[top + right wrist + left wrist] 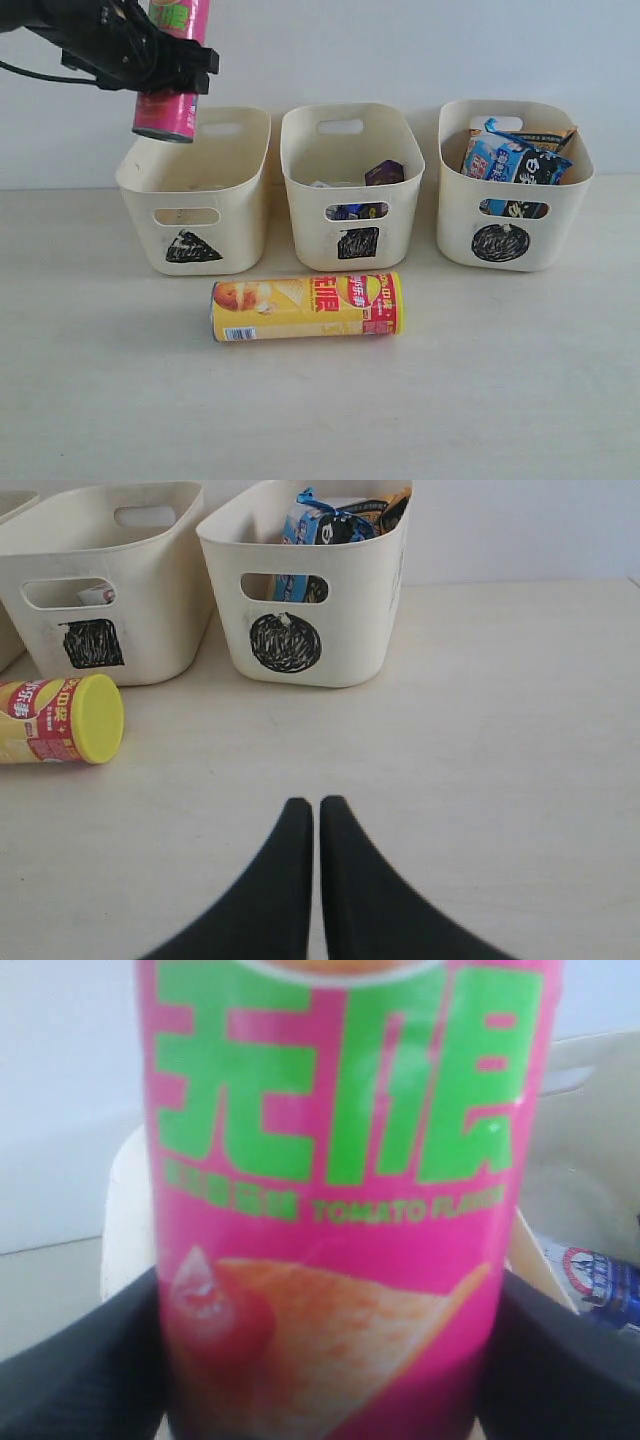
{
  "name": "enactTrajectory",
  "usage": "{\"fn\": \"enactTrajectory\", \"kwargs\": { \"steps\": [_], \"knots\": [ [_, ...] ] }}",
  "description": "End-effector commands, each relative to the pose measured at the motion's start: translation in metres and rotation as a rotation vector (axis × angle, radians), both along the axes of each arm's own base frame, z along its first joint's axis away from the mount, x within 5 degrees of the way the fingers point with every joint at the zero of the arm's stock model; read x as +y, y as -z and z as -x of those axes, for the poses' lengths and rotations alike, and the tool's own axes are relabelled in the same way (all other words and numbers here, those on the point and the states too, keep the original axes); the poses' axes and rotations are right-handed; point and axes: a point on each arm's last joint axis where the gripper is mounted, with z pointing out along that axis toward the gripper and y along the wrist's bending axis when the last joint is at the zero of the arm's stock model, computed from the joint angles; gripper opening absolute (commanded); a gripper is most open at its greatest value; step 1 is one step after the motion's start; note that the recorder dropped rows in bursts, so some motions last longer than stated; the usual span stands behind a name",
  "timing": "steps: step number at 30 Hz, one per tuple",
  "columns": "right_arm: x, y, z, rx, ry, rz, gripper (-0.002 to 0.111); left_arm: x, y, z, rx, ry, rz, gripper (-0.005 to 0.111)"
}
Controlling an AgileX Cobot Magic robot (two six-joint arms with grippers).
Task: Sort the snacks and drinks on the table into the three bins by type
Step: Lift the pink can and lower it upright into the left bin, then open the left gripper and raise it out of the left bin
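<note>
My left gripper (170,68) is shut on the pink chip tube (172,95), holding it upright above the back of the triangle bin (235,170); up close the pink chip tube (340,1210) fills the left wrist view. The yellow chip tube (305,306) lies on its side on the table (100,400) in front of the square bin (395,215); the yellow chip tube (60,720) shows its lid. The purple carton (384,173) sits in the square bin. The circle bin (555,215) holds the blue-black packet (515,160) and orange packet (545,135). My right gripper (317,805) is shut and empty.
A pale wall stands close behind the bins. In the right wrist view the square bin (160,600) and circle bin (360,610) stand side by side, with bare table (500,730) beside them.
</note>
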Motion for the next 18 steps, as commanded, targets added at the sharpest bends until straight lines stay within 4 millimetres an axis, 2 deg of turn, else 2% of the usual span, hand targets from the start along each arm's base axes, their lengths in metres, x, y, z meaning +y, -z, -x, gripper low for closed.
{"fn": "enactTrajectory", "kwargs": {
  "steps": [1, 6, 8, 13, 14, 18],
  "knots": [
    [0.000, 0.001, 0.000, -0.007, 0.000, 0.007, 0.000, -0.002, 0.024, -0.018, 0.012, -0.015, 0.015, 0.004],
    [0.000, 0.001, 0.000, -0.004, 0.000, 0.005, 0.000, -0.005, 0.053, -0.030, 0.048, -0.015, 0.006, 0.004],
    [0.000, 0.001, 0.000, -0.004, 0.000, 0.005, 0.000, -0.006, 0.063, -0.033, 0.054, -0.015, 0.005, 0.008],
    [0.000, 0.001, 0.000, -0.004, 0.000, 0.005, 0.000, -0.007, 0.083, -0.037, 0.084, -0.015, -0.003, 0.038],
    [0.000, 0.001, 0.000, -0.004, 0.000, 0.005, 0.000, -0.007, 0.085, -0.038, 0.082, -0.015, -0.003, 0.046],
    [0.000, 0.001, 0.000, -0.004, 0.000, 0.005, 0.000, -0.008, 0.084, -0.040, 0.060, -0.014, 0.003, 0.065]
  ]
}}
